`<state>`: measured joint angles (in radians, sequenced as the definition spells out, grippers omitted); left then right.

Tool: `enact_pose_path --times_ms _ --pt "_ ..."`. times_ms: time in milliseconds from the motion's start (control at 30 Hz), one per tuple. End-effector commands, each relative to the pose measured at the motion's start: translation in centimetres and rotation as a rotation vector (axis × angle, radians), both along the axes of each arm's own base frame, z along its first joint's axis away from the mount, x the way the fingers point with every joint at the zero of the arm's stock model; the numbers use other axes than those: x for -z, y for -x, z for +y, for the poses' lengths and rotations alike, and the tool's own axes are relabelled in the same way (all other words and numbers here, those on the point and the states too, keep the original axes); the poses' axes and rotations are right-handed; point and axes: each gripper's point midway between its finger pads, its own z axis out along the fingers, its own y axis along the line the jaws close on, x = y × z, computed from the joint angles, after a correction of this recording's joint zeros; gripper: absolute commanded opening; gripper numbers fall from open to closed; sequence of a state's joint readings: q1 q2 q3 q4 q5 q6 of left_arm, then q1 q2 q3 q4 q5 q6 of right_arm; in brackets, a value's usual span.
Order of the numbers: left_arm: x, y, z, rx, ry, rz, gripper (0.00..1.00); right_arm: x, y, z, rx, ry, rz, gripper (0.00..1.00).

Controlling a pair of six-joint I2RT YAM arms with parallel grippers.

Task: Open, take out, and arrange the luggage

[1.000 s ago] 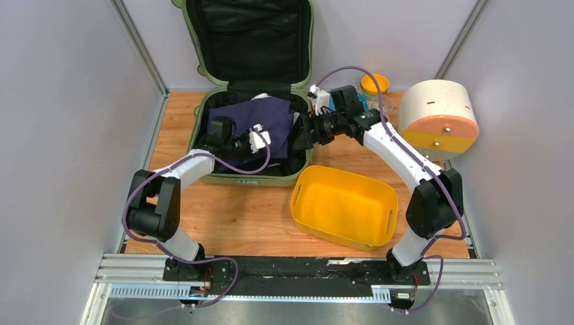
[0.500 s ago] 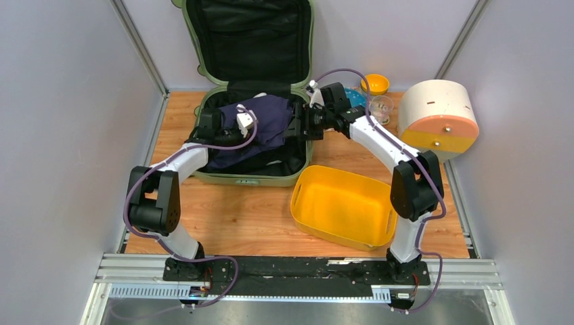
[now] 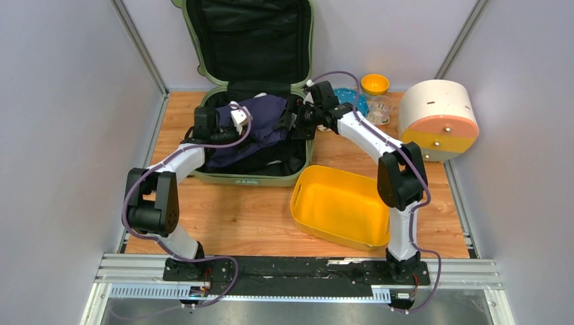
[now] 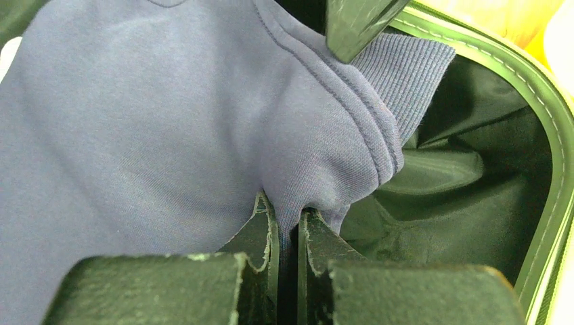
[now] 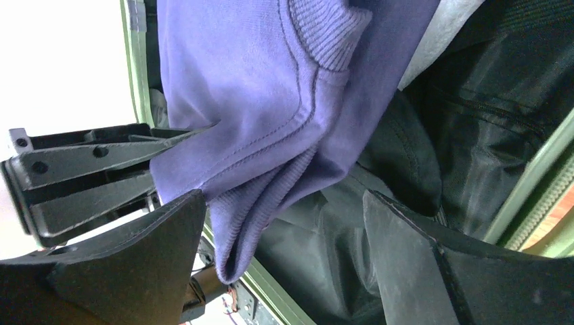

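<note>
Pinching tight, the left gripper [image 4: 284,215] clamps a fold of the navy sweatshirt [image 4: 156,122] between its fingers. Over at the right gripper [image 5: 283,203], the jaws are spread wide, the sweatshirt's ribbed hem between them, not squeezed. Both arms reach into the luggage [image 3: 256,179], lying open at upper centre of the overhead view, lid upright at the back. Lower right of it sits the yellow tray [image 3: 344,203], with the round drawer box [image 3: 438,115] far right.

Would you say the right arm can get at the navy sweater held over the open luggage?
Probably yes: the right end effector stands open beside the ribbed edge of the navy sweater, with nothing between them. The left end effector pinches the cloth elsewhere, above the open luggage.
</note>
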<state>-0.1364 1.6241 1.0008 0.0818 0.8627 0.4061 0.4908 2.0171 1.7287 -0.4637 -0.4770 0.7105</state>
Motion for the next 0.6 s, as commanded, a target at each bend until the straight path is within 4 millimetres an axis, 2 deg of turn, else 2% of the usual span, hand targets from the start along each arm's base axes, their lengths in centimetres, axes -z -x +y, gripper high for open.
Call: enact_pose_path --times_ms 0,200,333,433,567 --pt "-5.0 -1.0 0.5 -0.007 0.056 -0.153 0.00 -1.2 -1.4 0.5 0.056 -0.004 -0.014 0.90" --pt "-6.0 -0.7 0.5 0.014 0.070 -0.170 0.00 -1.6 -1.8 1.6 0.056 -0.051 0.004 0.93" --pt "-6.1 -0.4 0.6 0.025 0.062 -0.177 0.00 -1.0 -3.0 2.4 0.077 -0.066 0.015 0.95" --pt "-6.2 -0.1 0.5 0.032 0.062 -0.184 0.00 -1.6 -3.7 3.3 0.080 -0.091 0.005 0.96" --pt "-6.7 0.1 0.5 0.024 0.078 -0.184 0.00 -0.3 -3.8 4.3 0.078 -0.096 0.040 0.97"
